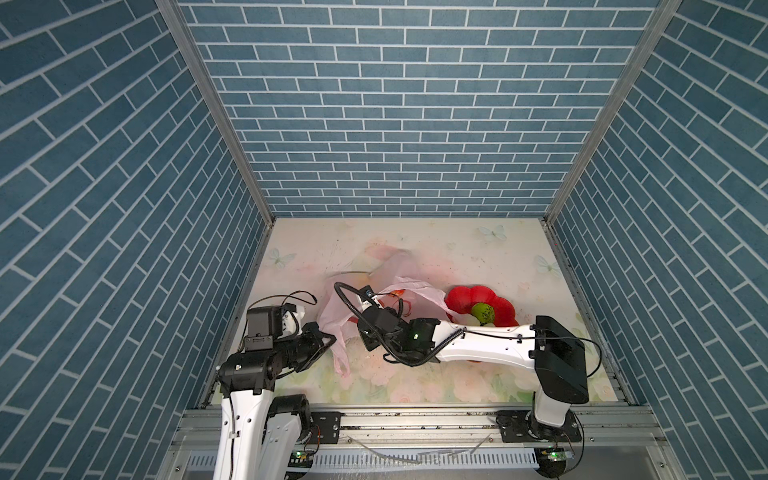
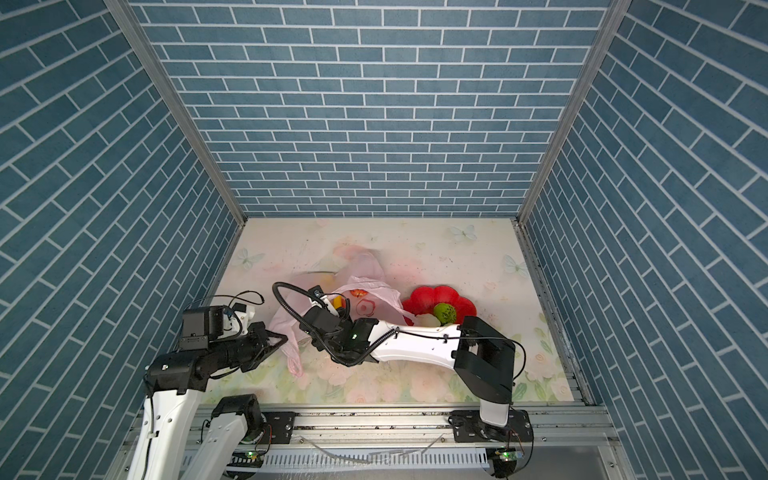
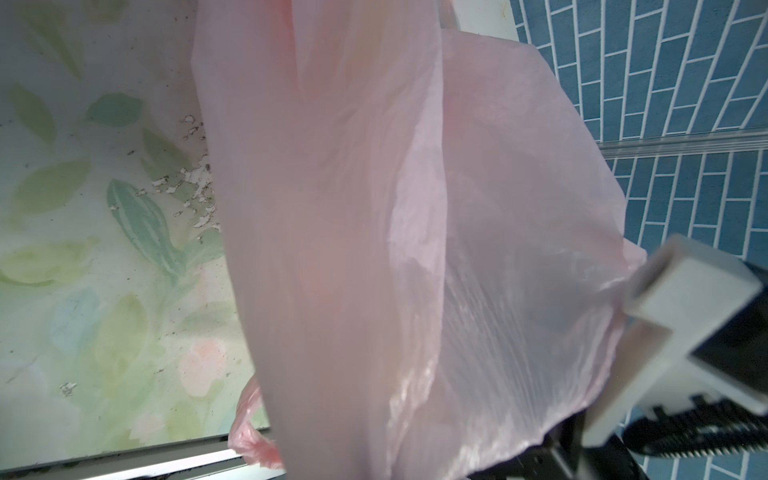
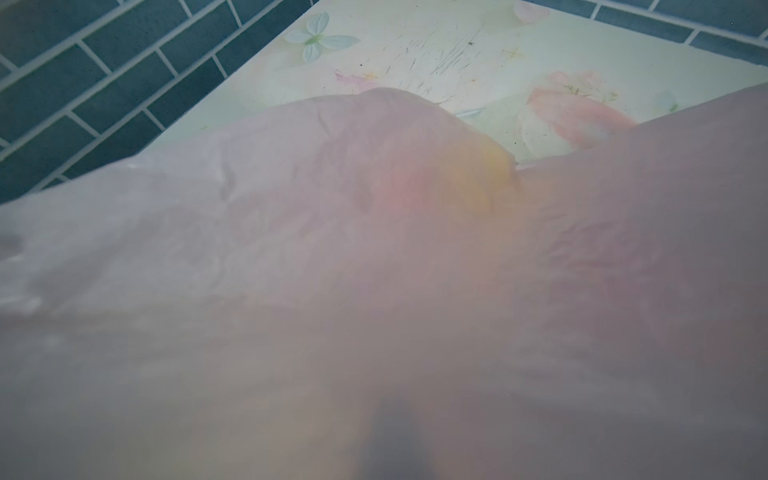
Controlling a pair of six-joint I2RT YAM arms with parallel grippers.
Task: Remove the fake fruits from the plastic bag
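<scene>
While the plastic bag (image 1: pixel 332 320) lies crumpled mid-frame on the tabletop (image 1: pixel 457 249) in both top views, we see a yellowish fruit (image 4: pixel 482 174) blurred through its film. Just right of it, the red plate (image 1: pixel 465 297) holds a green bumpy ball (image 1: pixel 483 312) and a cream ball (image 1: pixel 468 320). Our left tool (image 1: pixel 330 341) is clamped on the bag's lower-left edge. Our right tool (image 2: pixel 332 300) sits closed in the bag's mouth, and film hides whatever it holds.

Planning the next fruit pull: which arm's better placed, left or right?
Right. The right fingers reach into the pink plastic bag at its mouth, and the red flower-shaped plate lies on that arm's side. The left fingers are shut on the bag's edge.
</scene>
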